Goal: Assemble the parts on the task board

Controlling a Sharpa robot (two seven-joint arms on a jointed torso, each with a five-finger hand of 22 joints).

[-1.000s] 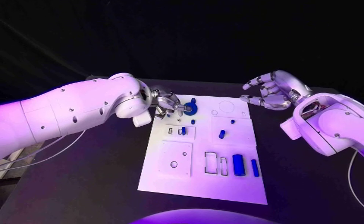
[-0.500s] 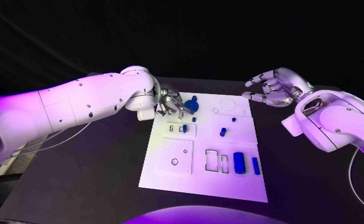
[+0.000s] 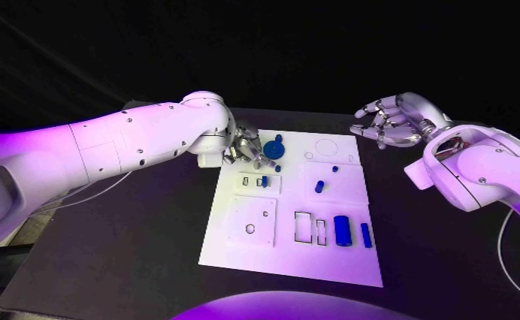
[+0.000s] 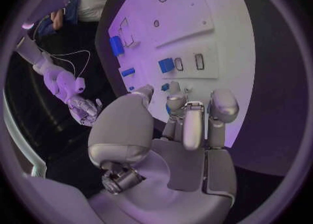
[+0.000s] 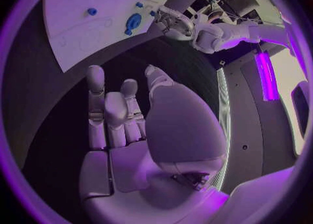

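Violet light washes the white task board [image 3: 292,207] and glares brightest on the left arm [image 3: 108,151] near the scene's left edge — the far background is black, the table [image 3: 141,237] dim — and both wrist views bend straight edges into curves.

White rectangular task board [image 3: 284,249] flat on worktop [image 3: 141,260], marked with outlined recesses. Round blue part [image 3: 273,149] at far left corner, small blue piece [image 3: 279,168] just nearer. Short blue peg [image 3: 318,186] mid-board, tiny one [image 3: 335,170] beyond it. Long blue block [image 3: 343,231] and slimmer bar [image 3: 365,235] side by side near right edge. Small blue piece [image 3: 264,181] beside right recess of small left plate.
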